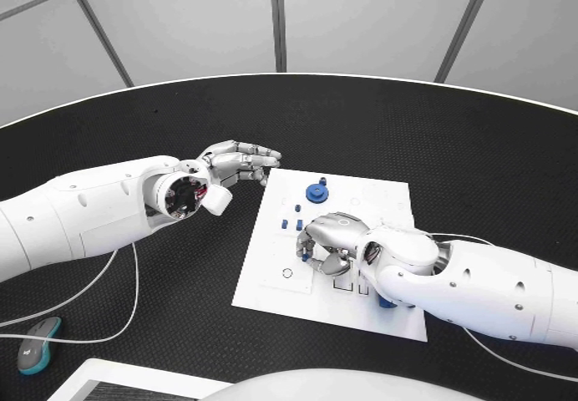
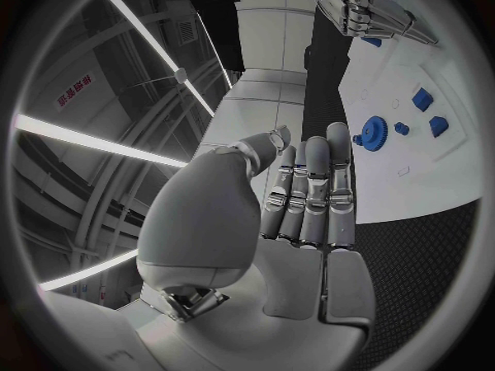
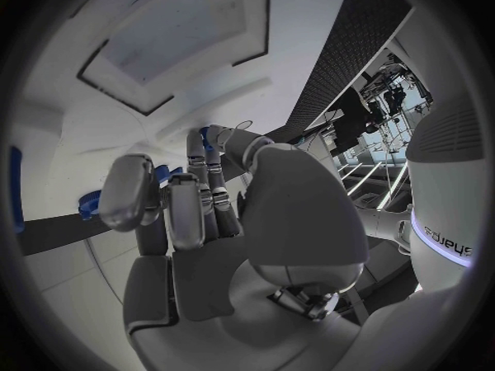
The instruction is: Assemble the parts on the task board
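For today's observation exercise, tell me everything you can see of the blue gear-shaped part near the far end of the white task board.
The blue gear is a round, toothed wheel with a raised hub at its centre, plastic by its look. It sits flat on the white task board near the far edge, right beside one of the smaller blue pieces. Neither hand touches it: the left hand hangs off the board's corner, the right hand is over the board's middle. The left wrist view shows the same teeth.

- Even, bright overhead light on my bench [image 1: 144,125]; shadows stay soft and short.
- Ceiling strip lights glare in my left wrist view.
- Both wrist views bend straight edges toward the rim.
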You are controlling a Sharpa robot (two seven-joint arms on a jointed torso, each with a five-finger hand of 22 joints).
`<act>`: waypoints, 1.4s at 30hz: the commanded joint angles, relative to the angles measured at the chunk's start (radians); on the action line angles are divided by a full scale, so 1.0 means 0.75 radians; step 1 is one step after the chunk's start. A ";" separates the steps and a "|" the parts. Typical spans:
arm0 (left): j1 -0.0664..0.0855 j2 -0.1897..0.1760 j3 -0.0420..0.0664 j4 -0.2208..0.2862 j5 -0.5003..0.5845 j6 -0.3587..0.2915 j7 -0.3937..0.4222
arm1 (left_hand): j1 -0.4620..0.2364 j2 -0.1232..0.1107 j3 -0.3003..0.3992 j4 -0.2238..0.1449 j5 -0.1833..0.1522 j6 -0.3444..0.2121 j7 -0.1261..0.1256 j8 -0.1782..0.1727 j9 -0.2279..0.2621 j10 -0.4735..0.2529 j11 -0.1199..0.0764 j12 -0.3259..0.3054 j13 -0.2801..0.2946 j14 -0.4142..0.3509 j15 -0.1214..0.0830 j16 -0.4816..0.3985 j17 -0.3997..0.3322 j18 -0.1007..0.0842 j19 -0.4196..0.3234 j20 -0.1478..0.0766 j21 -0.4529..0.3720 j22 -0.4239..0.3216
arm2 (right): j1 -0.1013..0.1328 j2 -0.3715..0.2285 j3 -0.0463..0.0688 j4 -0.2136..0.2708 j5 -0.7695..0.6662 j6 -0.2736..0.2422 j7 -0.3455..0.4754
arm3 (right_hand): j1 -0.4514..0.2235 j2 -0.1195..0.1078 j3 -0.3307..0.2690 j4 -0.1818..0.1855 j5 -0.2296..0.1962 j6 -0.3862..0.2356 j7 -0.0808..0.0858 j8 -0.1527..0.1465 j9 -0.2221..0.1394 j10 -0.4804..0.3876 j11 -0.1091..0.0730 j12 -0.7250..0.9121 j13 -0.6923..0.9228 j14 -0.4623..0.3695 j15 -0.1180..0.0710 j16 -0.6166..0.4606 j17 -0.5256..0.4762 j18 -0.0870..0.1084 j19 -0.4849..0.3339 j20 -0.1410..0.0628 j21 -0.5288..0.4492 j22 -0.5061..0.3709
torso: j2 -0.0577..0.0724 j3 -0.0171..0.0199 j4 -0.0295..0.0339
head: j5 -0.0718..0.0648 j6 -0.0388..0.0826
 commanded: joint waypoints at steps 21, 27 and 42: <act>0.000 0.002 0.000 -0.014 0.000 0.007 -0.006 | -0.008 0.004 -0.007 0.007 -0.004 -0.007 -0.002 -0.009 0.001 -0.010 0.004 -0.004 0.001 -0.005 0.002 -0.004 -0.002 0.020 -0.002 0.011 -0.006 -0.003 | 0.007 -0.237 0.014 0.219 0.006 -0.188 -0.039 | -0.048 -0.039 -0.031 0.011 0.006 -0.063 0.009 -0.050 -0.016 -0.123 0.023 -0.027 -0.074 0.052 0.024 -0.041 -0.051 0.019 -0.025 0.028 -0.098 -0.077 | -0.006 0.0020 -0.0058 | -0.031 0.019; -0.001 0.007 0.000 -0.023 0.000 0.012 -0.006 | -0.008 0.004 -0.007 0.007 -0.004 -0.007 -0.002 -0.009 0.001 -0.010 0.004 -0.004 0.001 -0.005 0.002 -0.004 -0.002 0.020 -0.002 0.011 -0.006 -0.003 | 0.067 -0.368 0.027 0.276 0.099 -0.205 -0.073 | -0.064 -0.053 -0.050 0.028 -0.025 -0.059 0.001 -0.052 -0.016 -0.107 0.015 -0.009 -0.081 0.053 0.017 -0.042 -0.053 0.019 -0.019 0.022 -0.096 -0.075 | -0.013 0.0030 -0.0129 | -0.062 0.039; -0.002 0.022 0.000 -0.039 0.000 0.026 -0.007 | -0.008 0.005 -0.009 0.009 -0.004 -0.008 -0.003 -0.009 0.001 -0.011 0.004 -0.003 0.002 -0.005 0.002 -0.004 -0.002 0.021 -0.002 0.012 -0.009 -0.005 | 0.161 -0.441 0.031 0.184 0.127 -0.090 -0.134 | -0.041 -0.078 -0.100 0.055 -0.074 -0.069 -0.037 -0.068 -0.020 -0.120 0.001 0.007 -0.109 0.058 0.005 -0.034 -0.048 0.012 -0.006 0.008 -0.080 -0.059 | -0.015 0.0018 -0.0139 | -0.095 0.068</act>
